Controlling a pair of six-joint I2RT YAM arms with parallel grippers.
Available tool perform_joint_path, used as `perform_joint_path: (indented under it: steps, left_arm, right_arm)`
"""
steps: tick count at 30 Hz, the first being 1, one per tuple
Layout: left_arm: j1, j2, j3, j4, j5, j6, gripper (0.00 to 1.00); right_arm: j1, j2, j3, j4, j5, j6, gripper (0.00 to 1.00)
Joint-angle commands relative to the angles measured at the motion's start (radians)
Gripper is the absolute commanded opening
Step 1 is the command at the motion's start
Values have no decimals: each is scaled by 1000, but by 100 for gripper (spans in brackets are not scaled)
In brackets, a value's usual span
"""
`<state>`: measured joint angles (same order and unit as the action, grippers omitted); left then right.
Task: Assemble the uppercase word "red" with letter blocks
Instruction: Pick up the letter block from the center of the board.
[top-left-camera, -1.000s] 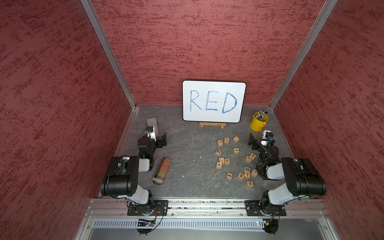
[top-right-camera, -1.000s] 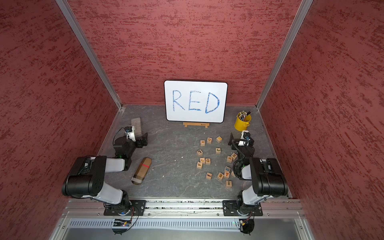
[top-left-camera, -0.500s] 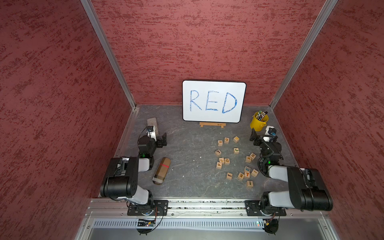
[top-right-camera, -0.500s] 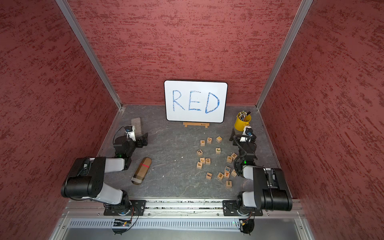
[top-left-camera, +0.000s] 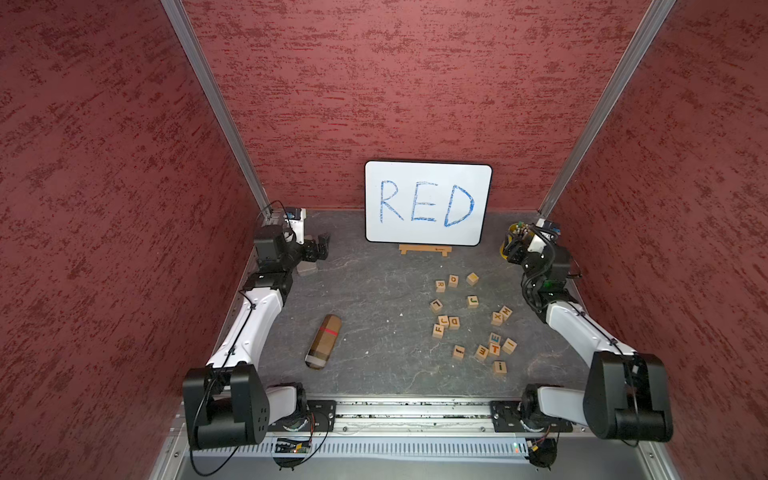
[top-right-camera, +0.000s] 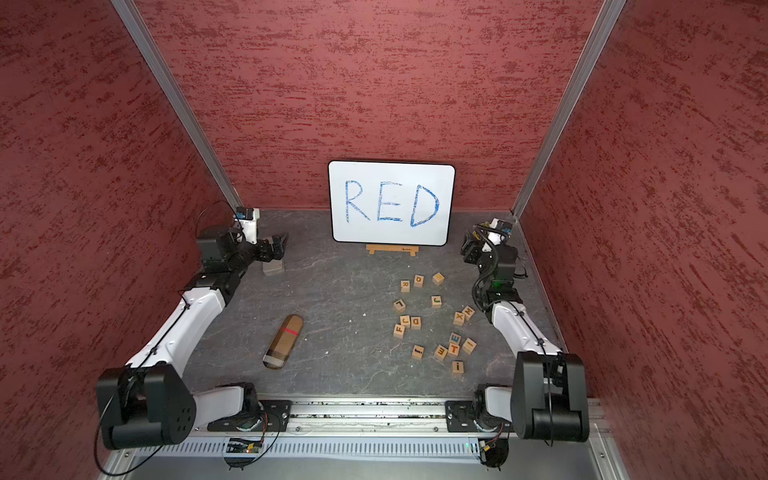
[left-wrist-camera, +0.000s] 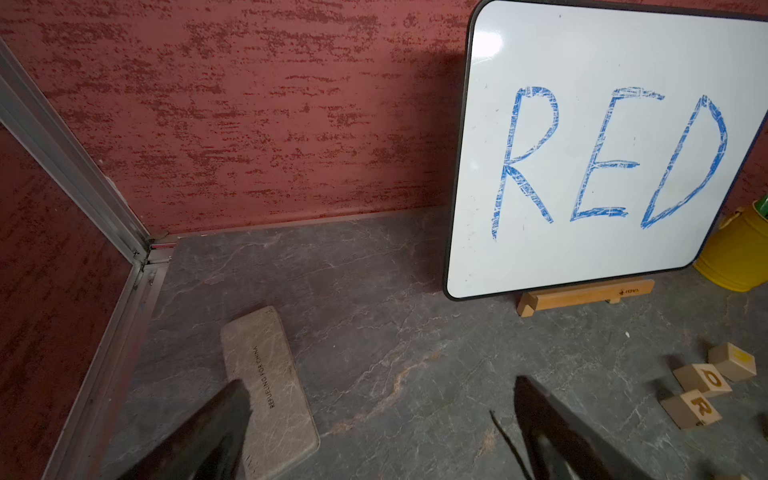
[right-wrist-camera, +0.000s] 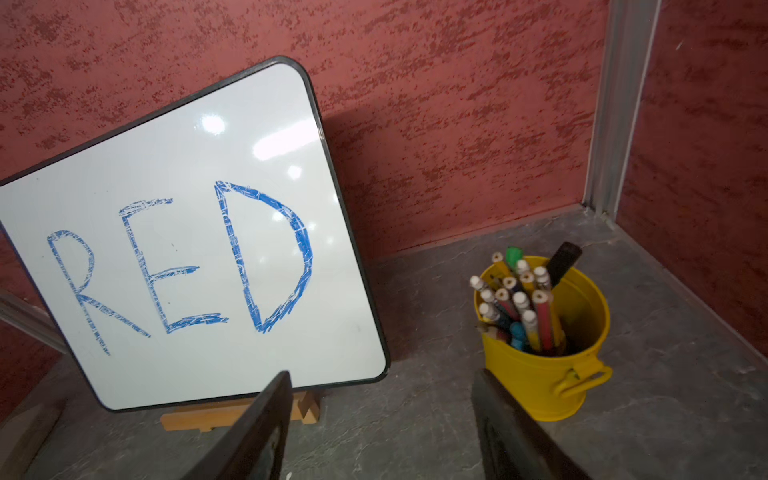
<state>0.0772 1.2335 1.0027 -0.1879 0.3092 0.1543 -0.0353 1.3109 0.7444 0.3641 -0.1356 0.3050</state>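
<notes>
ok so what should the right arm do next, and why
Probably swing the right fingers away from the yellow bucket and over to the R block. The fingers stand apart with nothing between them, off in the far corner, while the R block lies loose on the table and no word is started.

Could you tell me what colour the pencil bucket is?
The bucket is yellow, clearest in the right wrist view.
</notes>
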Motion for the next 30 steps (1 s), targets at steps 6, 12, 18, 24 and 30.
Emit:
perform_joint_path:
  steps: [6, 12, 18, 24, 30]
  left_arm:
    - [-8, 18, 235, -493, -65, 114, 100]
    - [-23, 23, 261, -529, -34, 44, 100]
    - [-86, 55, 275, -534, -70, 67, 99]
    - [-142, 147, 337, -560, -151, 81, 99]
    - [-182, 183, 362, -547, -157, 54, 99]
  right_arm:
    - [92, 72, 209, -466, -4, 53, 70]
    - [196, 118, 344, -686, 22, 51, 70]
    - [297, 137, 379, -814, 3, 62, 69]
    - [339, 117, 341, -837, -36, 104, 67]
    - [366, 76, 293, -879, -31, 120, 65]
